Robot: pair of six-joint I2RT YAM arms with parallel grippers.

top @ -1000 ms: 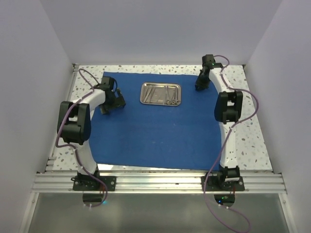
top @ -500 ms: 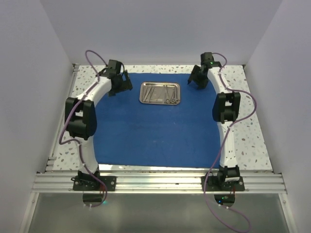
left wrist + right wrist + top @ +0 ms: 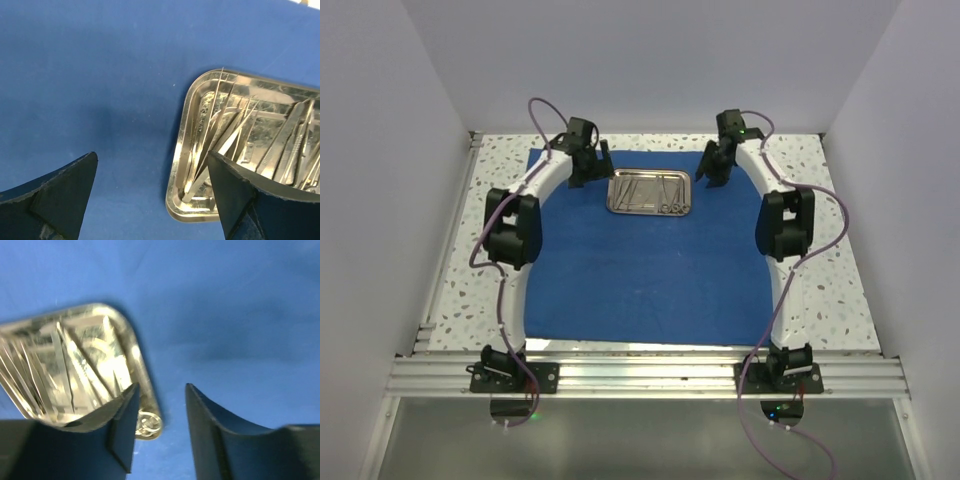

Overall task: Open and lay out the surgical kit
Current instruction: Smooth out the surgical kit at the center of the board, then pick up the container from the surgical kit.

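Surgical kit: blue cloth wrap point(image 3: 640, 280) spread flat on the speckled surface point(image 3: 830, 290).
Far-centre on the wrap sits the steel tray point(image 3: 614, 192), with silver instruments point(image 3: 650, 193) piled inside. The left pincer point(image 3: 586, 172) and right pincer point(image 3: 716, 172) flank its ends, both with jaws apart and holding nothing.

The top external camera looks down from above and behind the arm bases point(image 3: 513, 376), far enough off to take in the whole blue wrap point(image 3: 640, 270), with the steel tray point(image 3: 651, 192) between the left gripper point(image 3: 588, 168) and the right gripper point(image 3: 717, 168). Each wrist camera sits just behind its own fingers, aimed down, close over the cloth. The left wrist view has the tray ahead and to the right of its fingers point(image 3: 55, 195), and the right wrist view has it ahead and to the left. All three views share the tray.
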